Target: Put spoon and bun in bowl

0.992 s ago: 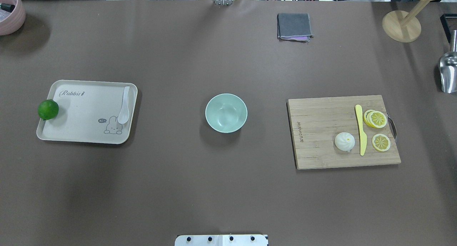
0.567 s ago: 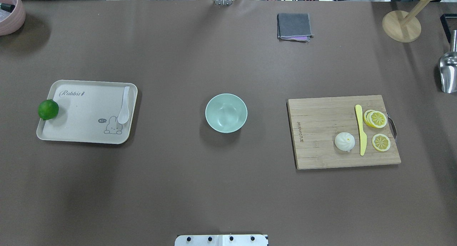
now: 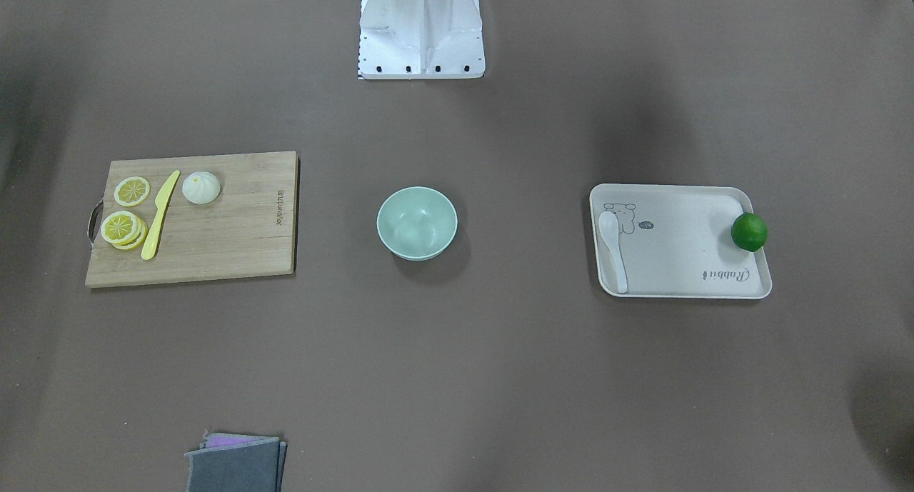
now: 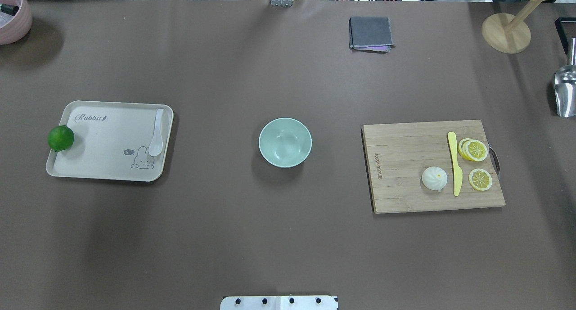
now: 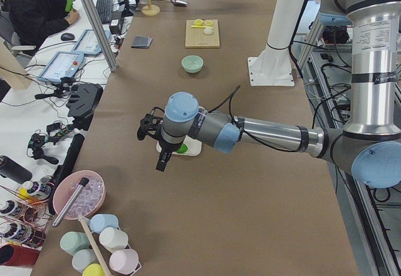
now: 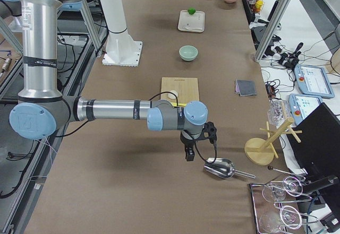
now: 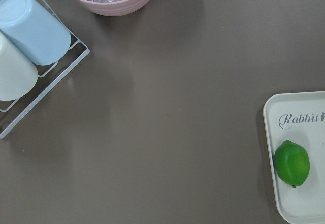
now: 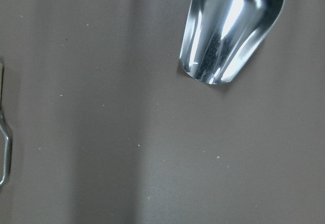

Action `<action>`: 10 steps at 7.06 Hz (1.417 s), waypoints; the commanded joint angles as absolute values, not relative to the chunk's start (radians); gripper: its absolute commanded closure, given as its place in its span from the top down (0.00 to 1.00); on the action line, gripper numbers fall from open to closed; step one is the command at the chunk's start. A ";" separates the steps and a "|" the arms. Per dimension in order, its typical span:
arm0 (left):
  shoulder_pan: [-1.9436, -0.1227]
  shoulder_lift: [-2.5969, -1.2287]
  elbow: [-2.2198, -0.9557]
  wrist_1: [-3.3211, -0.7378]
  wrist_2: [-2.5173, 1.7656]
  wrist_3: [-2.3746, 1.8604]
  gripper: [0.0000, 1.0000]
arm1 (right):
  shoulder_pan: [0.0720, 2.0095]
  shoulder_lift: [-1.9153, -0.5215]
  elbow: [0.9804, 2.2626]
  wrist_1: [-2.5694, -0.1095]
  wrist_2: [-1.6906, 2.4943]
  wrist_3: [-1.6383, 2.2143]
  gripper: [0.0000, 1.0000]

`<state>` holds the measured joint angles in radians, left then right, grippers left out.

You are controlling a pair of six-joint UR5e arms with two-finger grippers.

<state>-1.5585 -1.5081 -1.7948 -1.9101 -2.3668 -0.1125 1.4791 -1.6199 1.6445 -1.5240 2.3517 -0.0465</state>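
Observation:
The mint-green bowl [image 4: 285, 142] stands empty at the table's middle, also in the front view [image 3: 416, 222]. The white spoon [image 4: 156, 132] lies on the right side of the beige tray [image 4: 90, 170]. The white bun [image 4: 434, 178] sits on the wooden cutting board [image 4: 400, 166] beside the yellow knife [image 4: 455, 163]. My left gripper [image 5: 161, 162] hangs above the table just outside the tray's lime end. My right gripper [image 6: 188, 155] hangs above the table between the board and a metal scoop [image 6: 220, 168]. I cannot tell whether either is open or shut.
A lime [image 4: 60, 138] sits at the tray's left rim. Lemon slices [image 4: 474, 150] lie on the board. A folded grey cloth [image 4: 370, 33], a wooden stand [image 4: 506, 32], a pink bowl [image 4: 12, 17] and a cup rack [image 7: 30, 51] stand at the table's edges.

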 commanded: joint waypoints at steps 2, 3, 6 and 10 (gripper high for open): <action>-1.401 -1.616 -1.805 -1.970 -2.355 -0.400 0.99 | 1.424 -1.536 1.658 -1.523 2.355 -0.046 1.00; -1.343 -1.638 -1.810 -1.997 -2.323 -0.505 0.99 | 1.424 -1.529 1.666 -1.523 2.358 -0.048 1.00; -1.003 -1.730 -1.793 -2.074 -2.006 -0.847 0.99 | 1.420 -1.561 1.658 -1.442 2.358 -0.040 1.00; -0.760 -1.911 -1.640 -2.057 -1.767 -1.158 0.98 | 1.373 -1.548 1.673 -1.352 2.361 0.190 1.00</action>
<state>-0.8085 -1.8699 -1.6844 -2.0582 -1.8107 -1.1121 1.3905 -1.5511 1.6691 -1.3799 2.3605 0.1383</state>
